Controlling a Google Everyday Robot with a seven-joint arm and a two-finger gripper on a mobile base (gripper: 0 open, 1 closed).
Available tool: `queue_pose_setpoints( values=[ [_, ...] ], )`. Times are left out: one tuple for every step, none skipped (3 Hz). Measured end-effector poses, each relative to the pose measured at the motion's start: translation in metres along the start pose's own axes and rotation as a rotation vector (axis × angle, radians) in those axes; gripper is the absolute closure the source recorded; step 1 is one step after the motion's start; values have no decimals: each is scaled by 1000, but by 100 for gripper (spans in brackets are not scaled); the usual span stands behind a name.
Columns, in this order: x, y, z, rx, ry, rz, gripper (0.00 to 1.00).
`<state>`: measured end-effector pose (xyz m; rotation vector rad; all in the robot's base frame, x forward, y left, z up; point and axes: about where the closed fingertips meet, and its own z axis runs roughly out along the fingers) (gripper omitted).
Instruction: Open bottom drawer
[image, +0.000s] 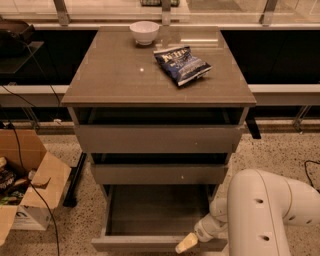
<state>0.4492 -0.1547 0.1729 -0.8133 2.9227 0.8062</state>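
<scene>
The bottom drawer (150, 216) of the grey-brown cabinet is pulled far out, showing its plain grey inside. Its flat front panel (135, 244) lies at the lower edge of the view. My gripper (187, 243) sits at the right part of that front panel, with a pale fingertip (185, 244) against its top edge. The white arm (260, 215) comes in from the lower right and hides the drawer's right front corner. The middle drawer (160, 172) and the tall top drawer (159, 138) stand slightly ajar above.
A white bowl (144, 32) and a blue chip bag (182, 64) lie on the cabinet top (115, 75). An open cardboard box (25, 185) with cables stands on the speckled floor at the left. A black cable (311, 170) lies at the right.
</scene>
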Motion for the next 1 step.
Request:
queue_pose_setpoints(
  values=[
    [16,3,1,-10,5,50,0]
  ],
)
